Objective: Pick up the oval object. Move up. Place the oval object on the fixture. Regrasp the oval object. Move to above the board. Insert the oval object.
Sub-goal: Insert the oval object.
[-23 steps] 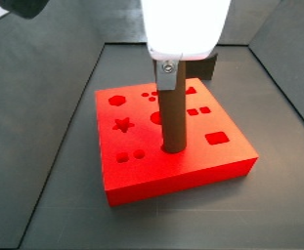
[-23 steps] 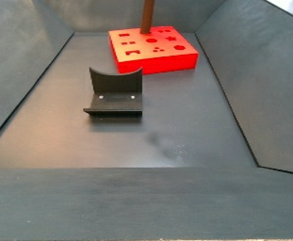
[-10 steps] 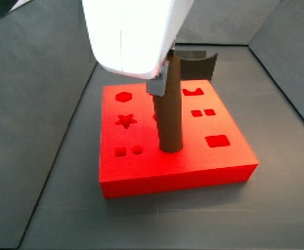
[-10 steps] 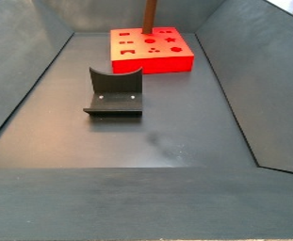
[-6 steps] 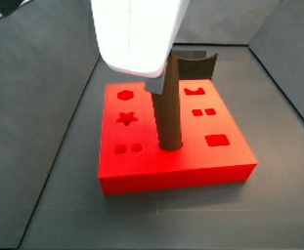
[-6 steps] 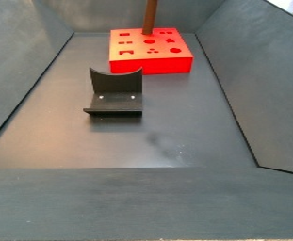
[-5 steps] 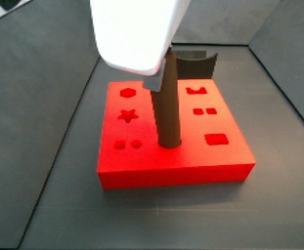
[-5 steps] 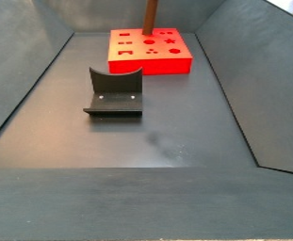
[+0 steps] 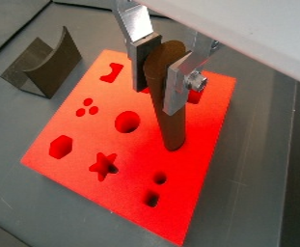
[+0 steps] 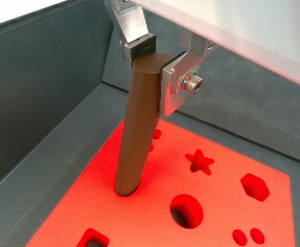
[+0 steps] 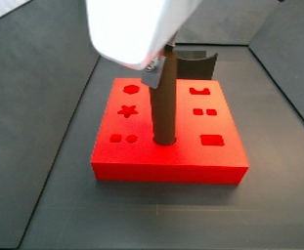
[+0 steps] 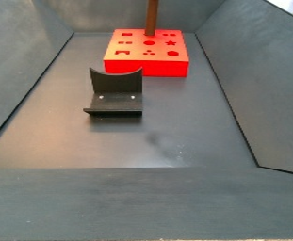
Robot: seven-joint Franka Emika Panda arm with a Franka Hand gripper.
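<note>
Gripper (image 9: 160, 69) above board (image 9: 75, 145), jaws closed on top of peg (image 9: 169, 106). Peg upright, low end in cut-out near middle of one board edge, in both wrist views. Board at far end of floor; fixture (image 12: 113, 91) nearer, apart from it, empty. Step: insert. Advice: keep peg vertical, push straight down slowly, no side force, so board does not slide; open jaws only when peg seems seated.

floor (image 12: 161, 141): dark grey, matte | walls (image 12: 236, 66): grey, sloping outward
</note>
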